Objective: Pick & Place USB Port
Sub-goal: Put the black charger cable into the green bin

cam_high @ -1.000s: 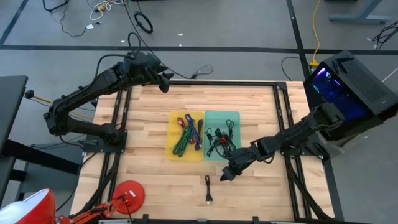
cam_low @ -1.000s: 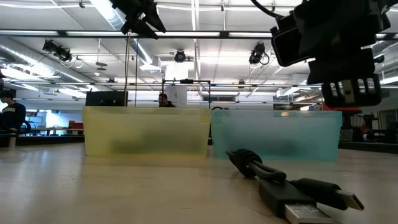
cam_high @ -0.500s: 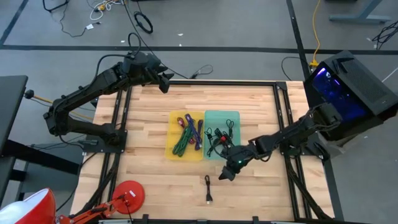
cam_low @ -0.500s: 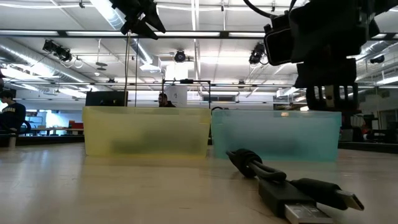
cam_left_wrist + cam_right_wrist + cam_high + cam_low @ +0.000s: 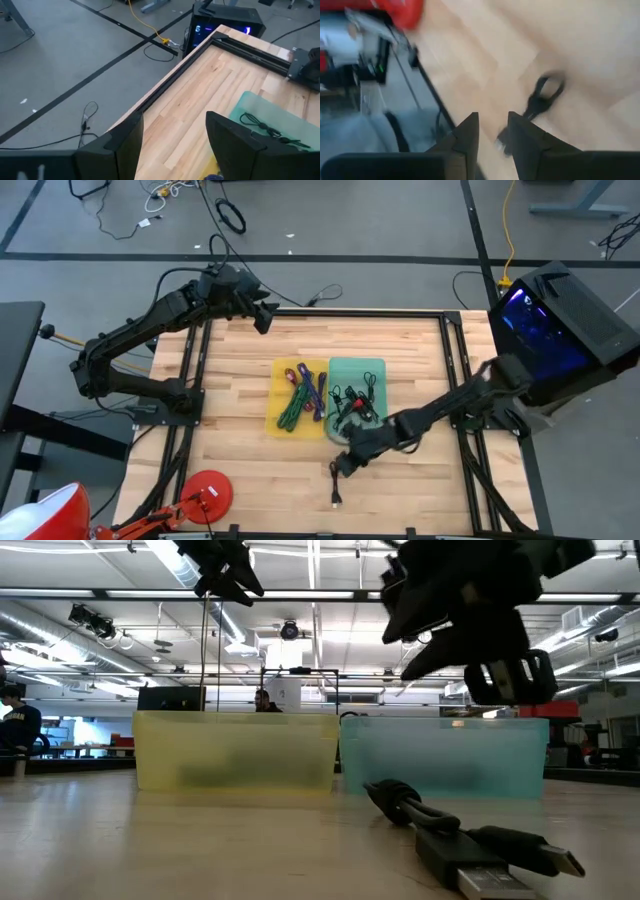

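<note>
A short black USB cable (image 5: 334, 484) lies flat on the wooden table near its near edge, in front of the teal bin (image 5: 358, 370). In the low view the black USB cable (image 5: 455, 835) shows its plug end nearest the camera. My right gripper (image 5: 343, 464) hovers just above the far end of the cable, open by a narrow gap. In the right wrist view the blurred cable (image 5: 542, 97) lies beyond my right gripper (image 5: 493, 137). My left gripper (image 5: 264, 317) waits open and raised over the table's far left corner, seen also as the left gripper (image 5: 175, 135).
The yellow bin (image 5: 285, 420) holds purple, green and red cables. The teal bin beside it holds black cables (image 5: 352, 405). A red round object (image 5: 205, 495) sits at the near left corner. A lit computer case (image 5: 560, 320) stands off the right edge. Bare wood lies left of the bins.
My right gripper has swung from beside the teal bin's near right corner toward the table's left and near edge, ending over the black cable. The cable has stayed where it was.
</note>
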`<state>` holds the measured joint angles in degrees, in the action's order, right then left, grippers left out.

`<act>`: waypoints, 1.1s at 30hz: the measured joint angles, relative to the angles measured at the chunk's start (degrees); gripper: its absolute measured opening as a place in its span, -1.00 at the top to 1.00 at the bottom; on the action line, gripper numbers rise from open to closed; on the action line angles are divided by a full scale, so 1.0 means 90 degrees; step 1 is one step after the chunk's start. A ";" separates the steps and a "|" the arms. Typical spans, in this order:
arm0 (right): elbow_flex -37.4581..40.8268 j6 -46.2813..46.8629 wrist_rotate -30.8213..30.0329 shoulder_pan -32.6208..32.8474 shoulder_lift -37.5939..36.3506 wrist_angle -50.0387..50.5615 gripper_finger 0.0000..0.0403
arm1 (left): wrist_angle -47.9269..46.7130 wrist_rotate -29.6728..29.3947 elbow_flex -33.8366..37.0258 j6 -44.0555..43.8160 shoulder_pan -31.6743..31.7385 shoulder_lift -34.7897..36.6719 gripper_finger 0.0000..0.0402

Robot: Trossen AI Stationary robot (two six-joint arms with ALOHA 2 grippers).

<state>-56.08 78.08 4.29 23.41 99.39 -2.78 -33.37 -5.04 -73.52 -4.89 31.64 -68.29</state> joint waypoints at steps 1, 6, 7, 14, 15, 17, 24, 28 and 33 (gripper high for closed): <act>-0.0184 0.0022 0.0251 0.0008 0.0219 0.0021 0.48 | 0.0001 0.0020 0.0000 -0.0002 0.0000 0.0000 -0.10; -0.0882 0.0388 0.0754 0.0209 0.1003 0.0143 0.50 | -0.0205 0.0093 0.0000 0.0022 0.0000 0.0005 -0.10; -0.0917 0.0592 0.0728 0.0264 0.1062 0.0143 0.50 | -0.0284 0.0091 0.0000 0.0027 0.0000 0.0005 -0.10; -0.1065 0.1632 0.0407 0.0562 0.1418 0.0117 0.50 | -0.0452 0.0092 0.0000 0.0154 0.0000 0.0005 -0.10; -0.1065 0.1661 0.0406 0.0573 0.1433 0.0138 0.50 | -0.0437 0.0091 0.0000 0.0152 0.0000 0.0005 -0.10; -0.1068 0.1652 0.0403 0.0577 0.1426 0.0148 0.49 | -0.0406 0.0091 0.0000 0.0153 0.0002 0.0005 -0.10; -0.1070 0.1744 0.0461 0.0480 0.1416 0.0459 0.37 | -0.0421 0.0091 0.0000 0.0166 0.0002 0.0005 -0.10; -0.1070 0.1785 0.0436 0.0394 0.1416 0.0530 0.32 | -0.0431 0.0091 0.0000 0.0164 0.0000 0.0005 -0.10; -0.1070 0.1974 0.0383 0.0255 0.1416 0.0826 0.30 | -0.0463 0.0091 0.0000 0.0164 0.0002 0.0005 -0.10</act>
<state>-65.71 95.84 7.74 25.71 112.14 4.65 -37.54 -4.23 -73.52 -3.42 31.66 -68.25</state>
